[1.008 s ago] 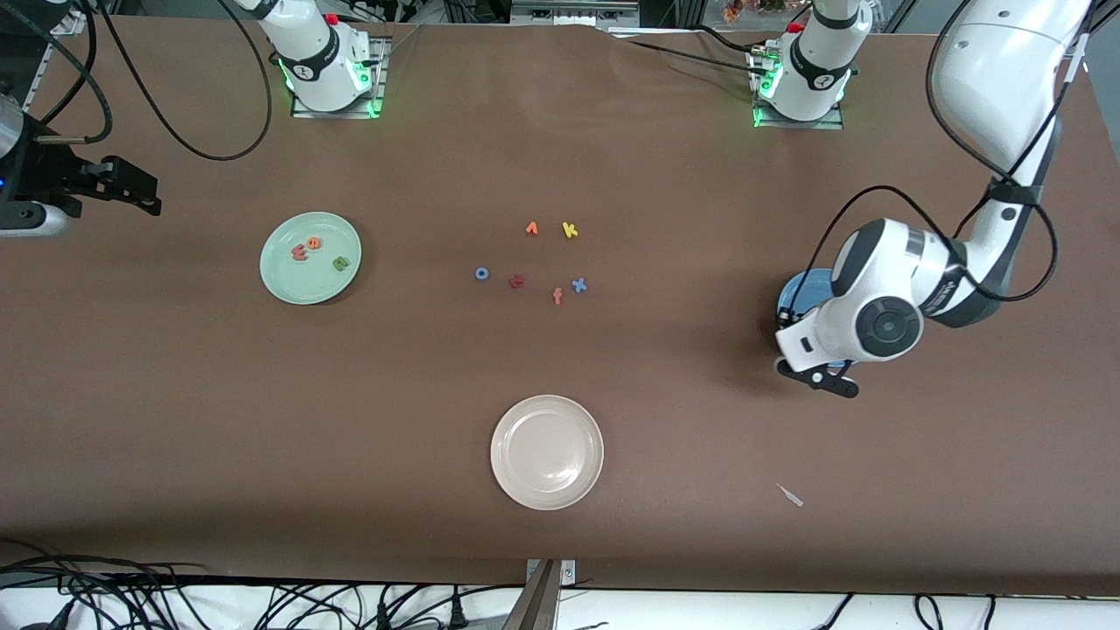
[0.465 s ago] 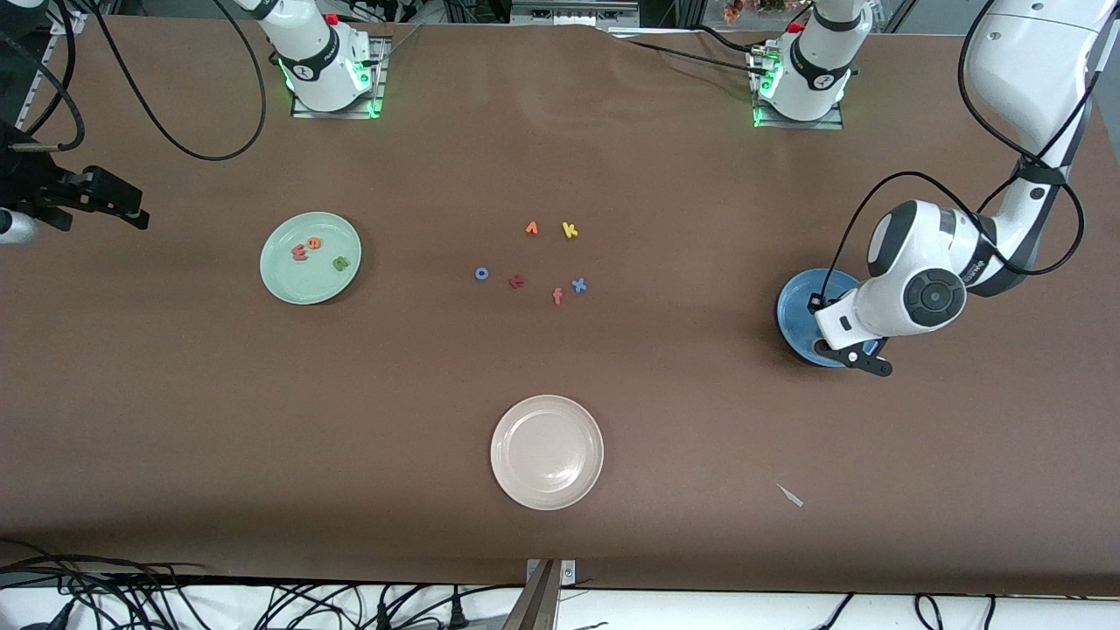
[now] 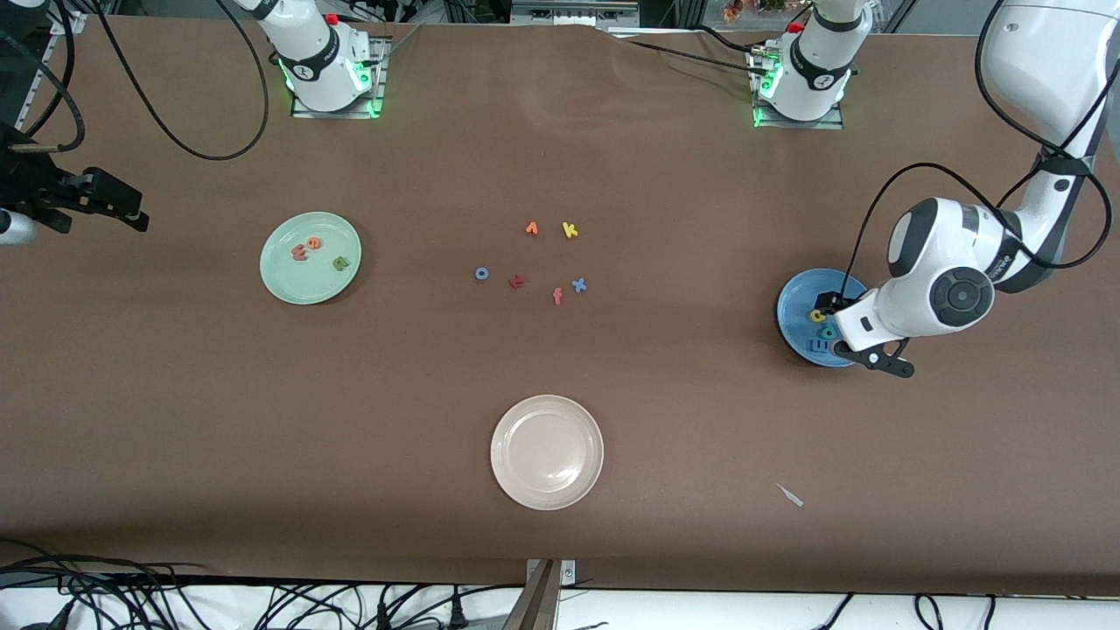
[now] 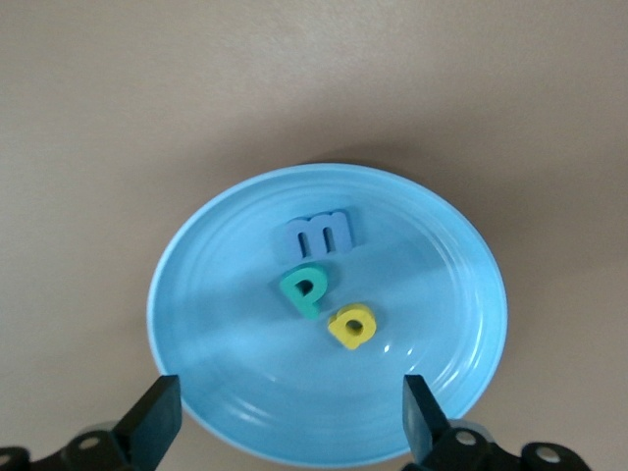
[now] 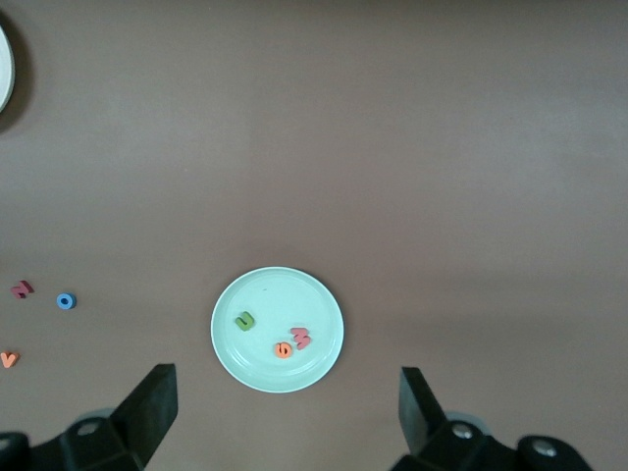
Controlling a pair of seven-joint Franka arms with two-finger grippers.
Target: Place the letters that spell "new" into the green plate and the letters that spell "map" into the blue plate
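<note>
Below the left end effector (image 4: 285, 417), the blue plate (image 4: 196, 343) holds "map" letters (image 4: 319, 280).

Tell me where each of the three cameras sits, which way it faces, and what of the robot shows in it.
Front view: high across the table, facing both bases; shows the green plate, blue plate, white plate, both arms.
Left wrist view: on the left arm, looking down into the blue plate with m, p, a; open left gripper.
Right wrist view: on the right arm, high over the green plate; open right gripper.
Shared: each wrist view's plate also shows in front.
</note>
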